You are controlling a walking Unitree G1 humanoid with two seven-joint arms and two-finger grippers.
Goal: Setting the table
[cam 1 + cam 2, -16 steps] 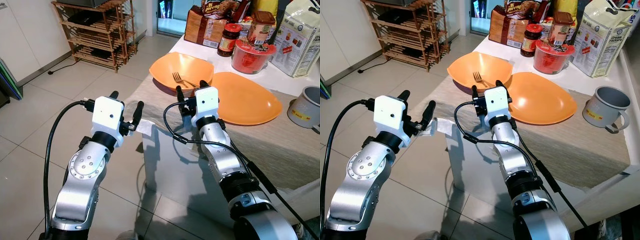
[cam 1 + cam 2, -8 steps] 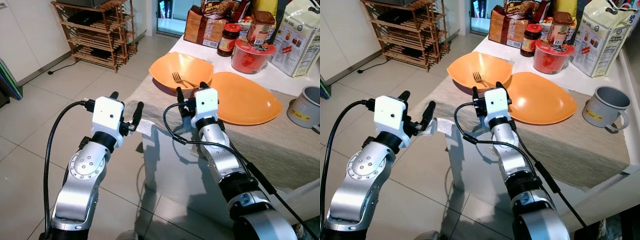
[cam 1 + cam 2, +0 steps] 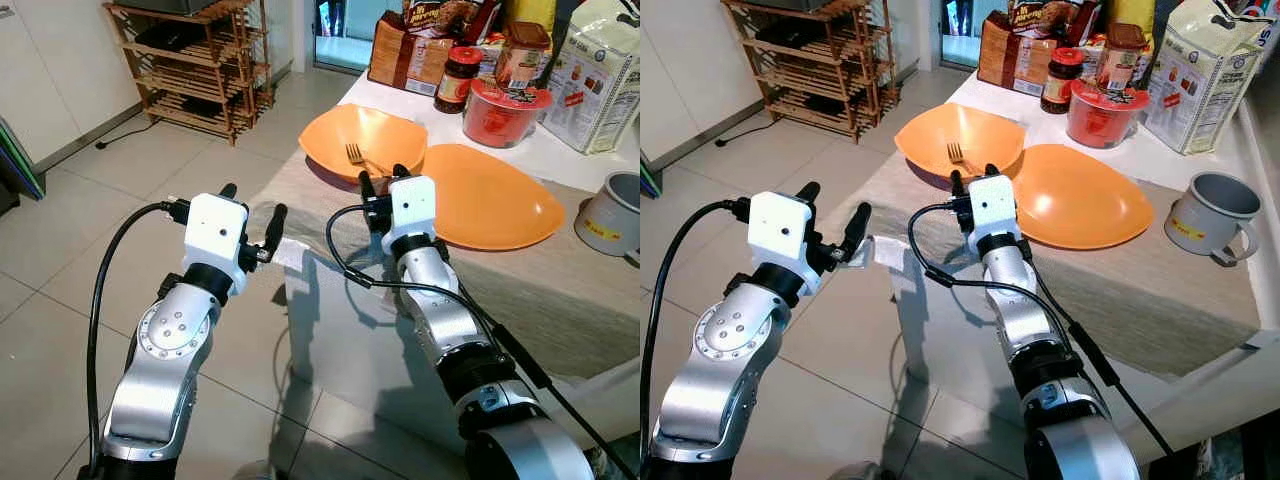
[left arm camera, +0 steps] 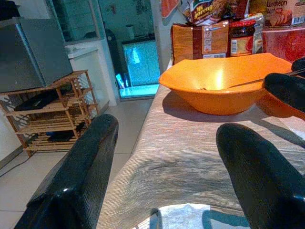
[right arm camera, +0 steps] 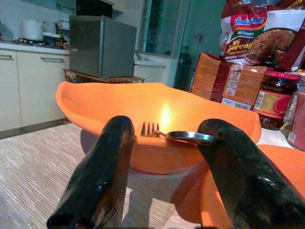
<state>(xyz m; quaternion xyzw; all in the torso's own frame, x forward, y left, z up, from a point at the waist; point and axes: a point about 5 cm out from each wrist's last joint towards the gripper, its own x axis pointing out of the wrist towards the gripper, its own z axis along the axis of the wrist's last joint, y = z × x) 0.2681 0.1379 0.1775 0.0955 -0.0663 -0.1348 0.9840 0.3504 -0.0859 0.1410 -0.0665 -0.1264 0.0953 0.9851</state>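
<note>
At the table edge: both grippers are raised before the grey cloth (image 3: 560,290) that covers the table (image 3: 1200,160).
Right gripper (image 3: 971,177): held partly closed, nothing gripped; its fingers (image 5: 102,176) are placed either side of the fork's handle without touching it, close to the near rim of the bowl.
Fork (image 3: 356,156): laid in the orange bowl (image 3: 362,138), tines inward, handle over the rim toward the right gripper.
Orange plate (image 3: 485,195): set just beside the bowl, on the right gripper's right.
Left gripper (image 3: 252,212): held wide, nothing gripped, at the cloth's corner, apart from the bowl.
Hard to make out: a white scrap (image 3: 862,252) by the left gripper's finger cannot be identified; the mug (image 3: 612,213) is cut off by the frame edge.
</note>
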